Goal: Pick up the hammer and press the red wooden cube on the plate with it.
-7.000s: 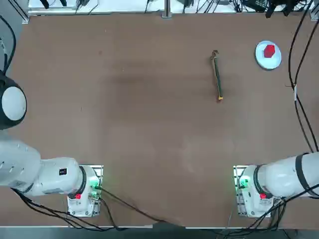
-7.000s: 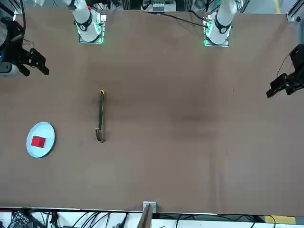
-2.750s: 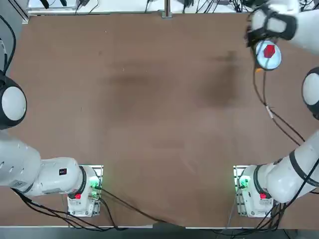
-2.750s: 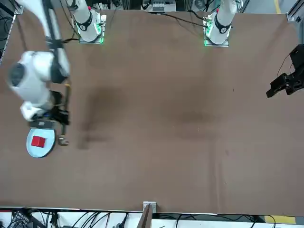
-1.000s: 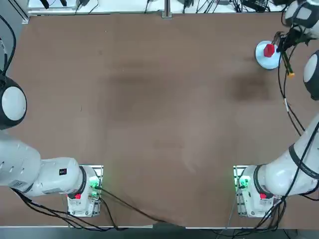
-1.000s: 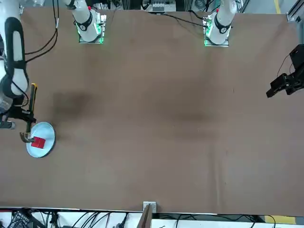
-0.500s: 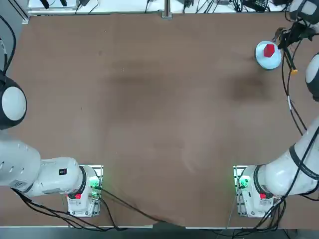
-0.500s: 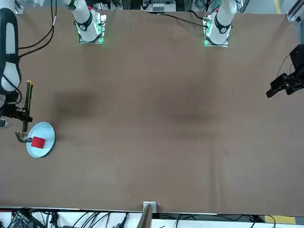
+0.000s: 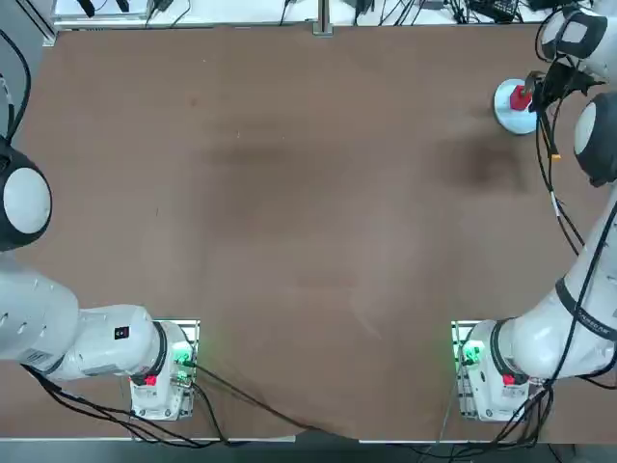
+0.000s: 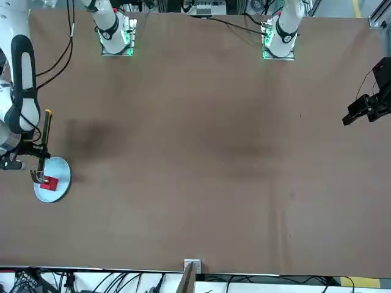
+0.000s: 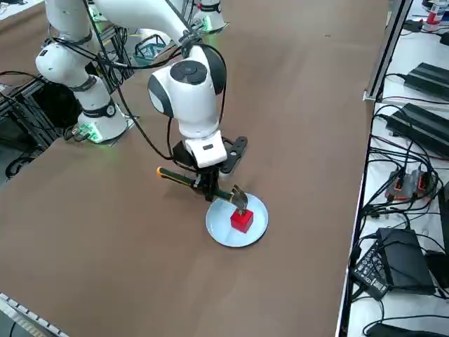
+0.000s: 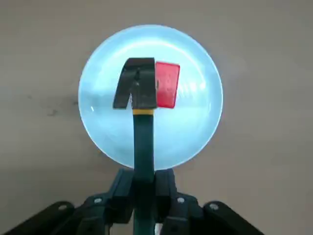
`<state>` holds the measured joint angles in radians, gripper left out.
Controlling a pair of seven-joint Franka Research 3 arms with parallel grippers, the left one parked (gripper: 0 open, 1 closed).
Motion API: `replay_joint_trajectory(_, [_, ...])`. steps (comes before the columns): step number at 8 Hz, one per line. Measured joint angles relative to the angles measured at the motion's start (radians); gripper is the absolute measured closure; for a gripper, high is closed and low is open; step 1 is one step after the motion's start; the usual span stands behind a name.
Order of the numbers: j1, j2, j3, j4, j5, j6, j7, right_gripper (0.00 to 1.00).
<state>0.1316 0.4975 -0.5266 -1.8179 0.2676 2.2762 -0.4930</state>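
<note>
Spotter: From the top view, your right arm [image 9: 571, 338] reaches over the table [image 9: 289, 241] to its far right corner, because that is where the plate [image 9: 505, 116] lies. The red cube [image 9: 521, 97] is on it, partly hidden by the arm

Second: The front view shows why you have the hammer [image 10: 46, 128] by its handle: the head is left free to reach over the plate, while the orange butt points back towards the robot's side of the table

Spotter: In the right side view your right gripper [image 11: 210, 188] is clamped on that handle, keeping its fingers outside the plate's rim. The head is at the cube, close to its top; I can't tell whether they touch

Second: Seen from the right wrist, the fingers grip the handle from both sides, which should help stop it twisting. The blunt face is turned towards the cube and the claw away. The cube shows just beside the head, so you may be slightly off to one side

Spotter: Then I'd judge you are at the lining-up stage, near the press. Centre the head over the cube before easing down, or it could slide off or push the cube across the plate
</note>
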Motion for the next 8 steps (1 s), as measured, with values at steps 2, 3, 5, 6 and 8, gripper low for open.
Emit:
replay_joint_trajectory(2, [0.001,-0.057,-0.003,0.025,-0.014,-0.043,-0.006,0.78])
replay_joint_trajectory(3, [0.000,-0.088,-0.005,0.028,-0.023,-0.061,-0.009,0.78])
replay_joint_trajectory(5, [-0.005,-0.087,-0.005,0.017,-0.025,-0.062,-0.013,0.78])
replay_joint_trajectory(6, [-0.005,-0.059,-0.004,0.007,-0.025,-0.036,-0.013,0.78])
replay_joint_trajectory(8, [-0.004,0.010,0.009,-0.004,-0.024,0.036,-0.013,0.78])
